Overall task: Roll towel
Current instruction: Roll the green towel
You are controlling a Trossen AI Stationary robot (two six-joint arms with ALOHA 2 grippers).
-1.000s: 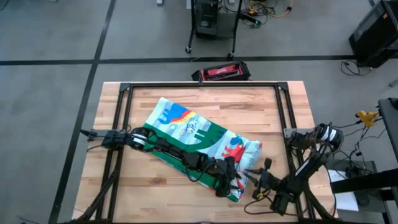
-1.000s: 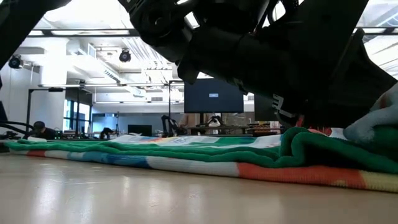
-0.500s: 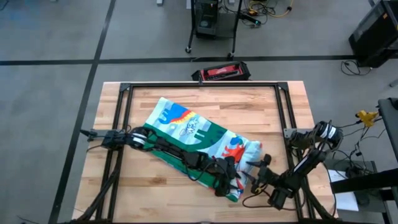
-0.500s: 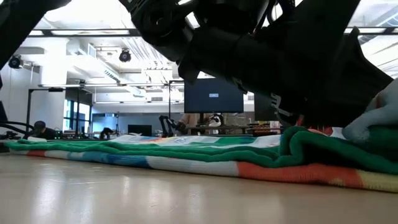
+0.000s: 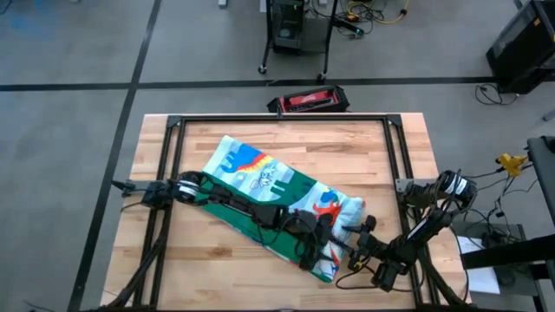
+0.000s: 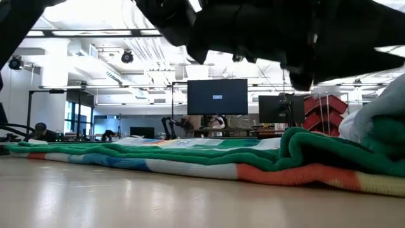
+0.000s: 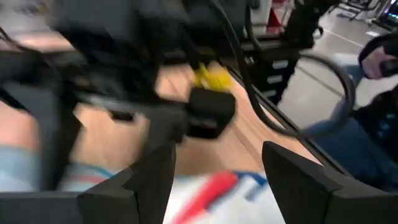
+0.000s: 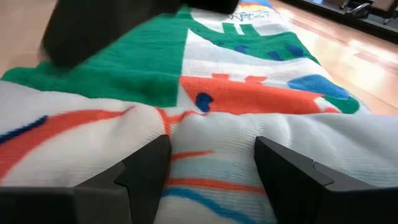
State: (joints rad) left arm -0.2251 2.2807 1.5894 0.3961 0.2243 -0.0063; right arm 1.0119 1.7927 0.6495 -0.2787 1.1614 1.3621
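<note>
- The towel (image 5: 269,195) lay slantwise across the middle of the wooden surface (image 5: 364,147), folded over on itself so the green back showed between printed patches.
- The left tool (image 5: 316,243) sat over the towel's near-right end, its arm stretched along the cloth behind it.
- In the left wrist view its two dark fingers (image 7: 146,186) stood well apart with pale and red printed cloth showing between them; the picture was smeared, so whether they touched the cloth could not be told.
- The right tool (image 5: 357,249) was just beside the left tool, at the towel's bunched right edge, with its arm running back to the surface's right rim.
- In the right wrist view its fingers (image 8: 283,180) were spread wide, with nothing between them but the towel's orange and blue print lying directly ahead and under them.
- From the low view, the towel's end (image 6: 329,158) under the tools was humped up in a thick green-edged fold, while the rest lay flat away from them.
</note>
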